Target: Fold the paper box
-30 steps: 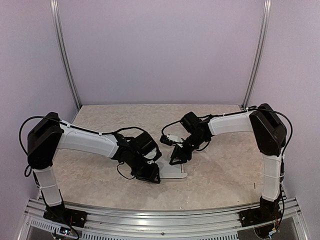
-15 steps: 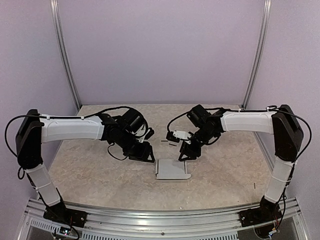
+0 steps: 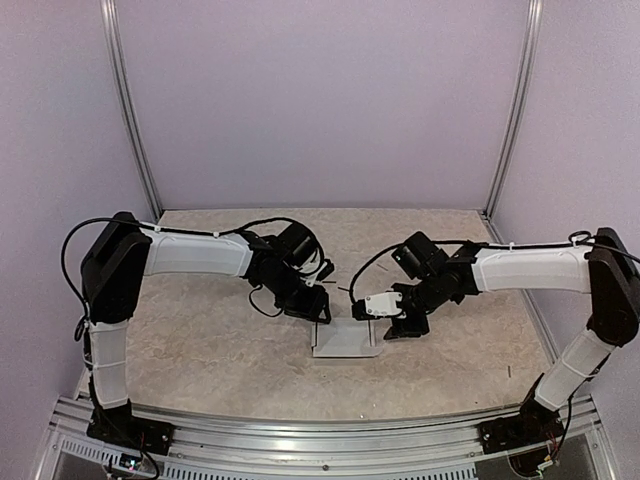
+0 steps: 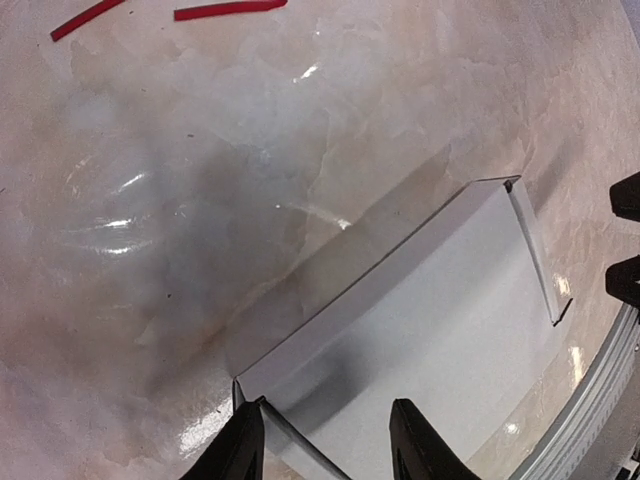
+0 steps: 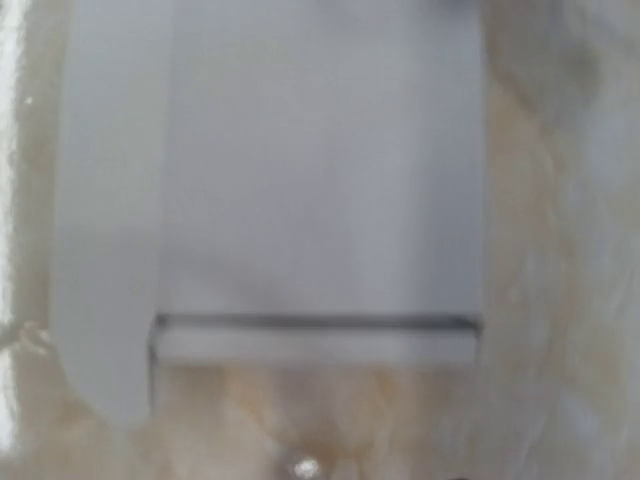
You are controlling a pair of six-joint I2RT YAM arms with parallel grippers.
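Note:
The paper box (image 3: 345, 338) lies flat on the marbled table, a pale grey-white rectangle with narrow flaps along several sides. My left gripper (image 3: 318, 312) hovers at its far left corner. In the left wrist view the box (image 4: 440, 320) fills the lower right, and my left gripper (image 4: 330, 440) stands open over the box's near end, one fingertip beside a raised corner flap. My right gripper (image 3: 392, 328) sits at the box's right edge. The blurred right wrist view shows the box (image 5: 320, 170) close up, but not the fingers.
Two thin red strips (image 4: 225, 10) lie on the table beyond the box. The aluminium rail (image 3: 320, 440) runs along the near edge. Upright metal posts (image 3: 130, 110) stand at the back corners against pale walls.
Both grippers rose off the box and swung back, then returned. The left is now at its far left corner and the right at its right edge. The box barely shifted.

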